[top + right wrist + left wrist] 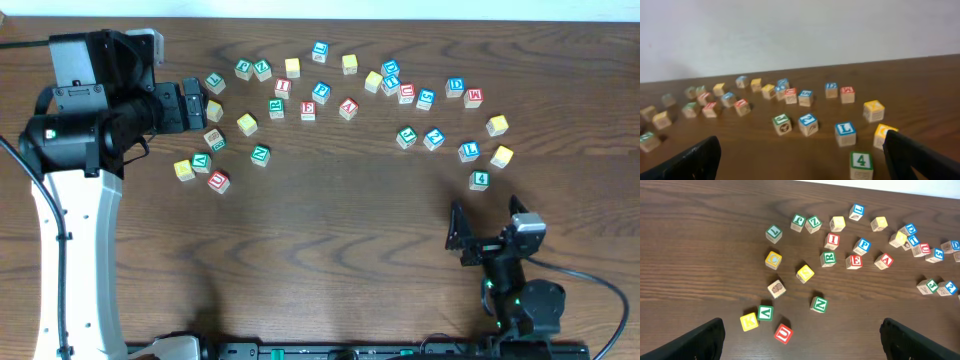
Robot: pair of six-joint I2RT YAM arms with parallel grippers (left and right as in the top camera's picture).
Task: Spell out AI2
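The left fingers (pixel 700 341) gape wide and empty; the red I block (pixel 832 240) and red A block (pixel 884 260) lie well ahead. The blue 2 block (pixel 808 124) lies ahead of the right fingers (pixel 692 162), likewise wide apart, empty.

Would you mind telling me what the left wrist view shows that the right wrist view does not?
Only the left wrist view shows the red U block and the yellow K block. Only the right wrist view shows the green 4 block and the blue L block. Both show the wooden table, the blue 2 block and the green block beside it.
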